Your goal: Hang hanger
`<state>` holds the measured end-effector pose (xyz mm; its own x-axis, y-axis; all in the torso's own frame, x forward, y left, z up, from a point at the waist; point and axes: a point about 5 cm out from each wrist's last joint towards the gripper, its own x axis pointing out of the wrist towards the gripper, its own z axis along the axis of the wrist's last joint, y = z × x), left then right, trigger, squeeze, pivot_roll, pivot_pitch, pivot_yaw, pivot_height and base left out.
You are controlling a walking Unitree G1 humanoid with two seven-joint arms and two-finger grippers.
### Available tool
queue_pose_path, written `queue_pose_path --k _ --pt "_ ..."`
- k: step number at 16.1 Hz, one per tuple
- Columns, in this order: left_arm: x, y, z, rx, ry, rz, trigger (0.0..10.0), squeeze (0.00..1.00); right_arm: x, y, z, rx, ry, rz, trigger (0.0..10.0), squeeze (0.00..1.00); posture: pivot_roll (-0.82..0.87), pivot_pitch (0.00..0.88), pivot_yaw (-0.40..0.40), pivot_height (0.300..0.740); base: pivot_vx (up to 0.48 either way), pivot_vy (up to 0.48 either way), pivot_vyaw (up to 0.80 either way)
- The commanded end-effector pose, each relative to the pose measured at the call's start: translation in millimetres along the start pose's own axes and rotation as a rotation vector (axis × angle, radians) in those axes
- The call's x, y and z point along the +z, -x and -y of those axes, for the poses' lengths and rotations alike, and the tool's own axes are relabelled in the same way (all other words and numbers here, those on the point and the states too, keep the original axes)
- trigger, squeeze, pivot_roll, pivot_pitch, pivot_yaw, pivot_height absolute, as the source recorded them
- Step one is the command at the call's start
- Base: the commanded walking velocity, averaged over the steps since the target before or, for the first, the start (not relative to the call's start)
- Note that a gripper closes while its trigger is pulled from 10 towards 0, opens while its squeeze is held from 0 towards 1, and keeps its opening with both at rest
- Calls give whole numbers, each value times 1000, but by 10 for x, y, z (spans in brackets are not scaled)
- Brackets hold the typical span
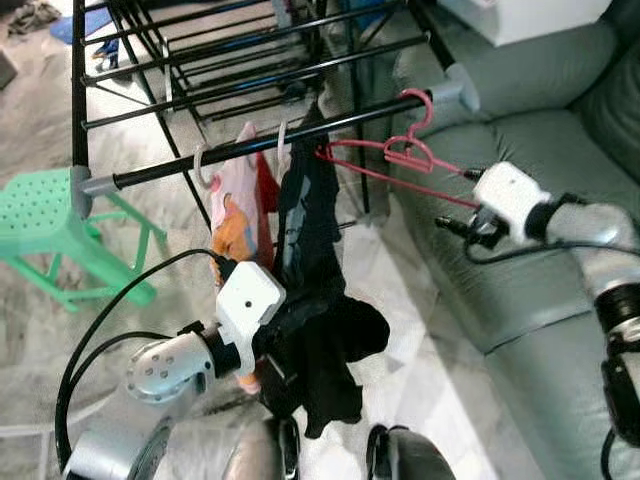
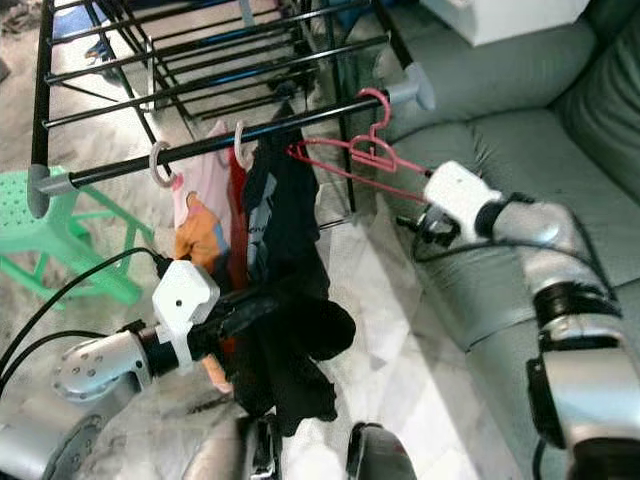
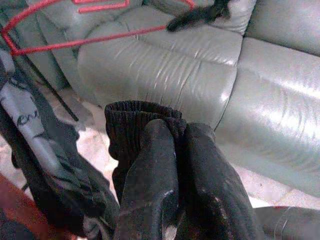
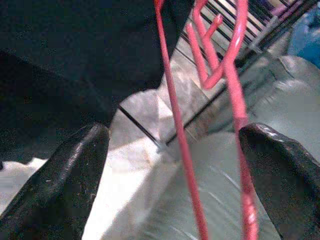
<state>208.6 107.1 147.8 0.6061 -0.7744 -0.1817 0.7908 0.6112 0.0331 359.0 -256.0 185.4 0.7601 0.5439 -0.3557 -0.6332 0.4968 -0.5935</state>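
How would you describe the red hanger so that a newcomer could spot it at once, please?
Find the black drying rack beside the grey sofa. On its front rail, at the sofa end, hangs the red hanger, bare wire, unlike the pale hooks carrying clothes.

A red hanger (image 1: 400, 155) is seen on a black drying rack (image 1: 250, 60) with grey joints. A black garment (image 1: 315, 300) with grey lettering and a pink one (image 1: 235, 200) with an orange print are hung there. The sofa (image 1: 530, 250) is grey-green, the stool (image 1: 50, 225) mint green.
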Motion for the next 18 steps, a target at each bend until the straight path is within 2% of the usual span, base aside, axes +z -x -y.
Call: queue_pose_path --k 1,2,4,5,7,9,11,12,14,15,16,18 --pt "63 20 5 -3 -12 11 10000 0 110 105 131 23 10 41 10000 0 129 222 110 740 0 0 0" --pt "65 17 6 -4 -10 8 10000 0 126 159 162 36 23 46 10000 0 124 223 110 740 0 0 0" --pt "58 19 31 -11 -2 4 10000 0 46 244 223 -16 92 -28 10000 0 117 222 113 740 0 0 0" --pt "55 17 45 -16 0 3 10000 0 -16 253 225 -51 80 -51 10000 0 120 225 115 740 0 0 0" --pt "61 18 62 -25 2 -1 10000 0 -137 177 130 -56 32 -99 10000 0 127 228 114 740 0 0 0" --pt "70 46 48 -13 12 -8 10000 0 -208 105 69 -70 36 -161 10000 0 144 232 110 740 0 0 0" --pt "83 81 35 8 35 -9 10000 0 -218 3 71 -167 83 -220 10000 0 167 237 109 740 0 0 0" --pt "74 88 42 6 32 -14 10000 0 -202 -42 66 -192 70 -216 10000 0 170 238 110 740 0 0 0" --pt "70 90 58 -4 24 -20 10000 0 -174 -116 34 -194 85 -220 6118 0 173 237 111 740 0 0 0" --pt "78 83 60 -6 23 -19 10000 0 -131 -161 26 -184 95 -210 2353 0 177 235 112 740 0 0 0" --pt "88 80 59 -5 24 -19 10000 0 -83 -196 31 -174 106 -197 0 0 178 234 112 740 0 0 0" --pt "83 68 50 -1 26 -19 10000 0 31 -242 89 -192 102 -157 0 0 168 231 104 740 0 0 0"
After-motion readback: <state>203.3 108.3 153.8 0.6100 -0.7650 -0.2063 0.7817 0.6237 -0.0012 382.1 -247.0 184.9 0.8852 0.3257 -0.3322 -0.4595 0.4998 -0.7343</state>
